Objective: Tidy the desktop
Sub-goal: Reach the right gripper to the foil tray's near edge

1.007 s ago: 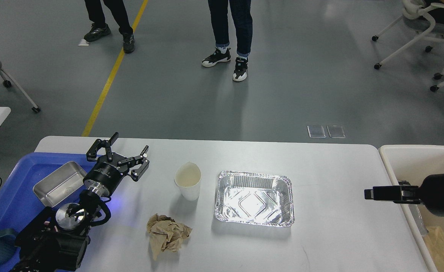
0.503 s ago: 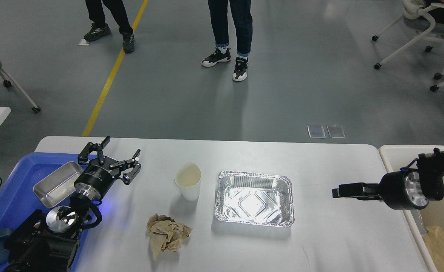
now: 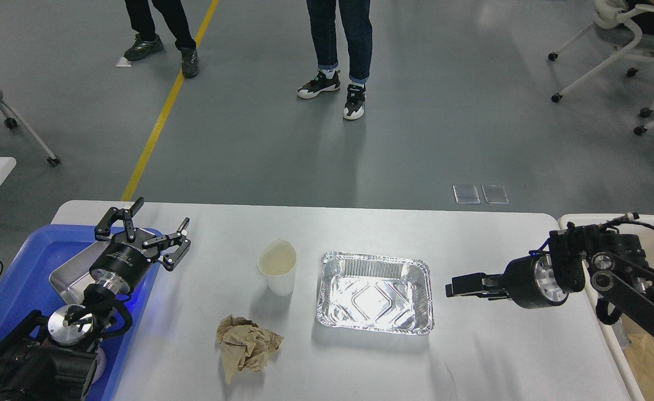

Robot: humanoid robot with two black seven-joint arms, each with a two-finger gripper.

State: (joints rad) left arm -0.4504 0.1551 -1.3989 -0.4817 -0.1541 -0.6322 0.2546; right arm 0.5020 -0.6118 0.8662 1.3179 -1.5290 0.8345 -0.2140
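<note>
Behind the spread-fingered left gripper (image 3: 151, 231), a steel pan (image 3: 68, 273) is half hidden; right gripper (image 3: 450, 289) closure unclear.

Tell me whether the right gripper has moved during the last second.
Yes. The right gripper has travelled left from over the bin at the table's edge toward the foil tray, which stayed put.

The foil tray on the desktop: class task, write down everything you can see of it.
The foil tray is a shallow rectangular container of shiny crinkled aluminium with a rolled rim, ribbed walls and an embossed diamond on its floor. It is empty and upright, lying flat near the middle of the white desktop, right of the paper cup. Nothing touches it.
</note>
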